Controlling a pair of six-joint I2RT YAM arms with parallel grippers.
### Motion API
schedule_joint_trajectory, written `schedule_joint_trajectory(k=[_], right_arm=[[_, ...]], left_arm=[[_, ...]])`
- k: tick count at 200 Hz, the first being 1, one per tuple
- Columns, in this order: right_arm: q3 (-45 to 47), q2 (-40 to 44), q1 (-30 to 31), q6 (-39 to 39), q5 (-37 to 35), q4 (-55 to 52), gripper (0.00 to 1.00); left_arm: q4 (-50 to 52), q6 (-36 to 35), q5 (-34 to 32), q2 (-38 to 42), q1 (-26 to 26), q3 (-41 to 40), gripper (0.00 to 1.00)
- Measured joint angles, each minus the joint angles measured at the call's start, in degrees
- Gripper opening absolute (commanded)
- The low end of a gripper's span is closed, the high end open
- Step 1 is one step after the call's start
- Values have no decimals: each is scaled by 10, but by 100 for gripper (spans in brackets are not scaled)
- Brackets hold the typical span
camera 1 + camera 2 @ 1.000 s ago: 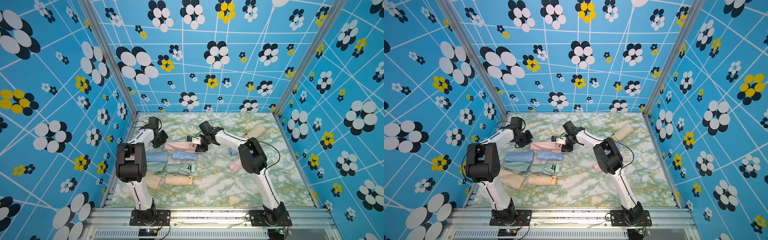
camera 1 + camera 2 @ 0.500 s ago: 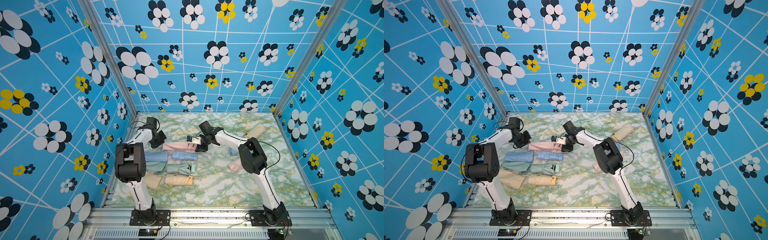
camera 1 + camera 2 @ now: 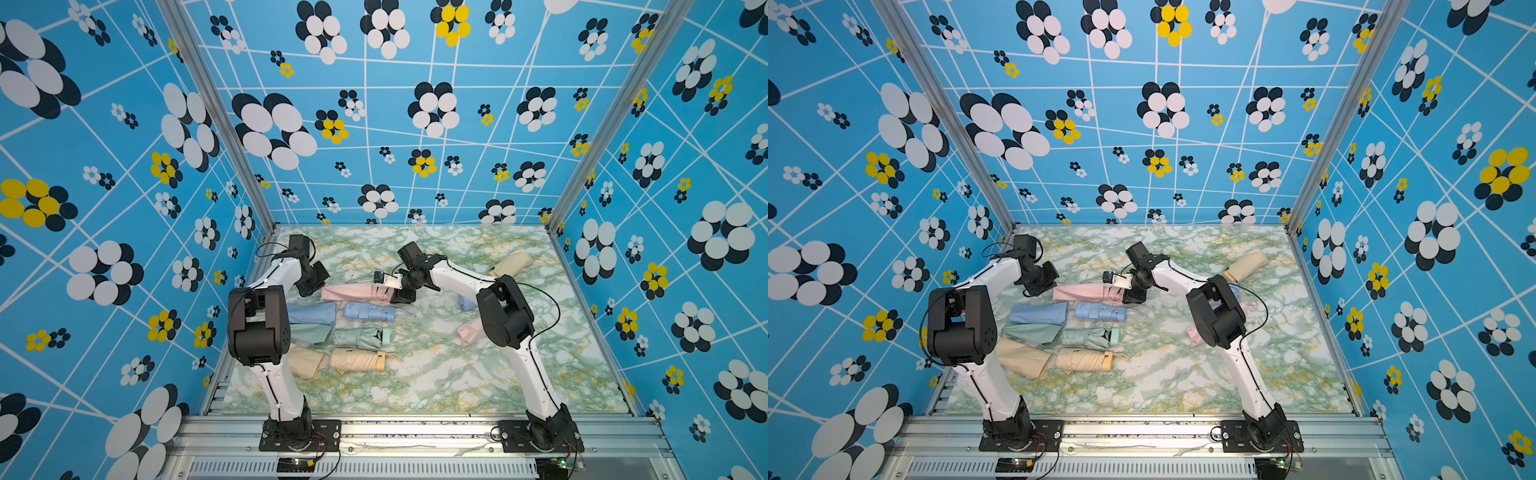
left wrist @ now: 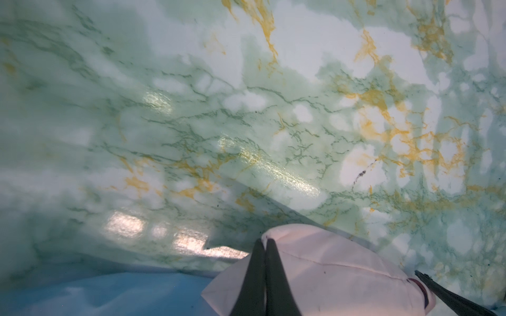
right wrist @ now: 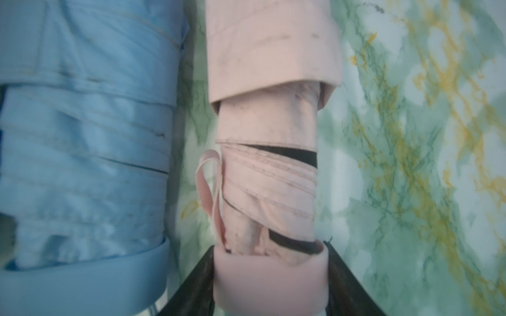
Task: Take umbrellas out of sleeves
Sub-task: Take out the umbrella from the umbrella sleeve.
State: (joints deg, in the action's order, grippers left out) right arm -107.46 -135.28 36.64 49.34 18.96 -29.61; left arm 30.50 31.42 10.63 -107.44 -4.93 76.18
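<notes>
Front row: beige umbrella (image 3: pixel 357 360) lies bare on the marbled tabletop (image 3: pixel 415 386), with the empty beige sleeve (image 3: pixel 305 362) just beside it. Done.
Second row: mint umbrella (image 3: pixel 360 336) is out, its mint sleeve (image 3: pixel 309 332) alongside. Done.
Right side, same depth: pink bundle (image 3: pixel 469 332), partly behind the right arm, appears to be still sleeved.
Third row: blue umbrella (image 3: pixel 368 311) is out, and the blue sleeve (image 3: pixel 311 313) lies flat next to it. Done.
Behind the right arm: blue bundle (image 3: pixel 468 302) is mostly hidden, so its condition cannot be confirmed.
Work piece: pink umbrella (image 5: pixel 268 186) is partly drawn. Its pleated body shows below the mouth of the pink sleeve (image 5: pixel 273 49), and the rest remains inside.
Right gripper (image 5: pixel 269 260): jaws are half spread and clamped on either side of the pink handle (image 5: pixel 269 276).
Left gripper (image 4: pixel 265 240): jaws are fully pinched on the closed end of the pink sleeve.
Far right: beige bundle (image 3: pixel 511 262) looks smooth and untouched, and is judged still sleeved.
Step in hand: extraction of the fourth umbrella, roughly mid-pull.
Next move calls for: drawing the two grippers apart along the umbrella's axis, with the sleeve end held fast, until the tip clears the mouth. Both pieces then go down in line with the finished rows.
Risk: the thin pinch on the fabric may slip.
</notes>
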Motion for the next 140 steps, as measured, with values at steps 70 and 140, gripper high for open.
schedule_joint_trajectory(k=[70, 140], right_arm=[[0, 0, 0, 0, 0, 0, 37], [0, 0, 0, 0, 0, 0, 37]], left_arm=[[2, -10, 0, 9, -8, 0, 0], [9, -17, 0, 9, -28, 0, 0]])
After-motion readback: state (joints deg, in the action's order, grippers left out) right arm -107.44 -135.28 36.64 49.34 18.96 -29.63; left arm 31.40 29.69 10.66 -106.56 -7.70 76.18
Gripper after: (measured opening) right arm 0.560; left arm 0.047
